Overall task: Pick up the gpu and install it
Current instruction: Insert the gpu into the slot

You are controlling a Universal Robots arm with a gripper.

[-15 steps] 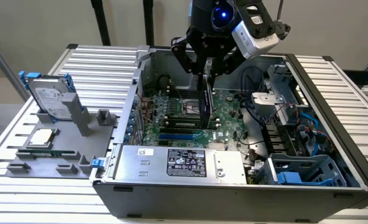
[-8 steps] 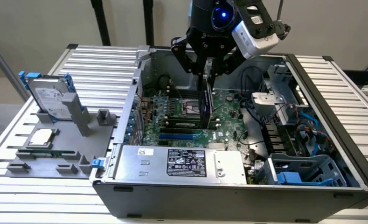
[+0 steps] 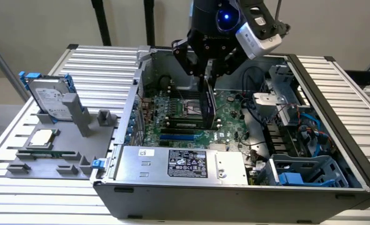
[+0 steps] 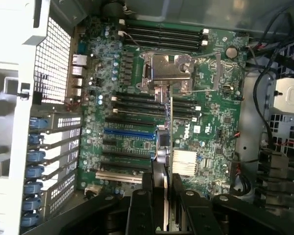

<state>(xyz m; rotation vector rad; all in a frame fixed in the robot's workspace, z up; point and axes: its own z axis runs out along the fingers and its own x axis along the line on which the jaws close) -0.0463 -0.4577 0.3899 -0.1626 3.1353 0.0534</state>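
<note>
The gpu (image 3: pixel 208 107) hangs upright as a thin dark card in my gripper (image 3: pixel 208 71), over the middle of the green motherboard (image 3: pixel 172 110) inside the open computer case (image 3: pixel 235 192). In the wrist view the gpu (image 4: pixel 167 142) appears edge-on, a narrow strip running out from between my black fingers (image 4: pixel 153 193). My gripper (image 4: pixel 165 203) is shut on it. The card's lower edge hovers above the expansion slots, near the blue slot (image 4: pixel 130 131) and the processor socket (image 4: pixel 166 73). Whether it touches the board I cannot tell.
At the exterior view's left, a grey fixture (image 3: pixel 53 164) carries a silver hard drive with blue rails (image 3: pixel 50 101), a processor chip (image 3: pixel 42 137) and a memory stick (image 3: pixel 47 153). A power supply (image 3: pixel 185 164) fills the case front; cables and a blue drive cage (image 3: pixel 304 171) crowd the right.
</note>
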